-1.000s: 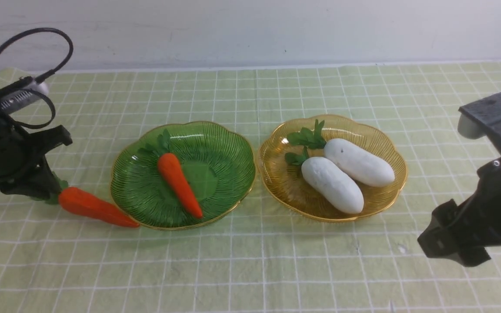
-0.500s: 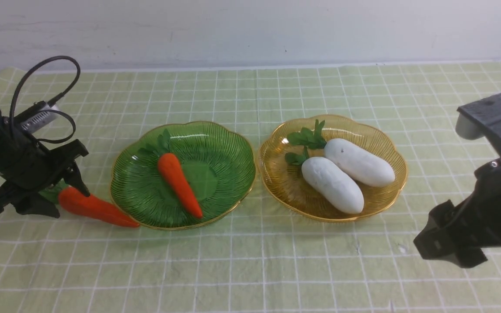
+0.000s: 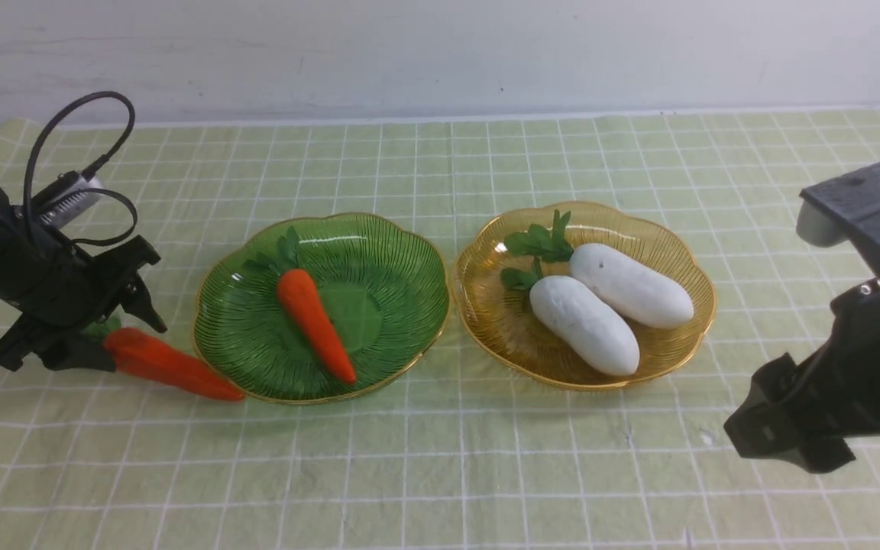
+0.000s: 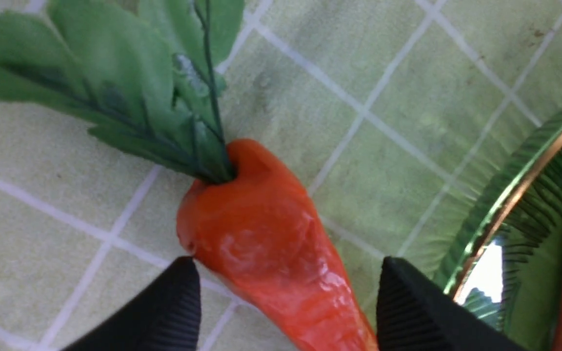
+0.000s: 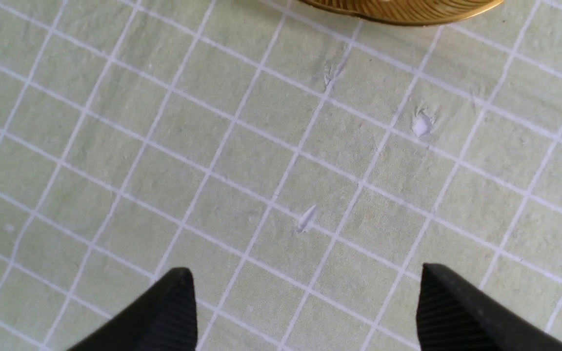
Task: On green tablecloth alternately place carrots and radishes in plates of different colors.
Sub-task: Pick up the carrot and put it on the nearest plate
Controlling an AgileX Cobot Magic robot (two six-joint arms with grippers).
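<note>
On the green tablecloth (image 3: pixel 440 473), one carrot (image 3: pixel 314 325) lies in the green plate (image 3: pixel 409 252). Two radishes (image 3: pixel 585 325) (image 3: pixel 631 285) lie side by side in the amber plate (image 3: pixel 661 229). A second carrot (image 3: pixel 173 370) lies on the cloth, its tip at the green plate's left rim. My left gripper (image 3: pixel 96 340) is open and straddles this carrot's thick end. In the left wrist view the carrot (image 4: pixel 261 243) sits between the jaws of the left gripper (image 4: pixel 286 273), with a gap on one side. My right gripper (image 3: pixel 784 443) is open and empty over bare cloth; the right wrist view shows it (image 5: pixel 305 278) open too.
A white wall runs along the cloth's far edge. The left arm's cable (image 3: pixel 81 137) loops above its wrist. The amber plate's rim (image 5: pixel 398 14) shows at the edge of the right wrist view. Small creases (image 3: pixel 703 437) mark the cloth by the right gripper.
My left gripper has swung right and down so that its jaws now stand either side of the carrot's thick end. The carrot has not moved. The right arm has barely shifted.
</note>
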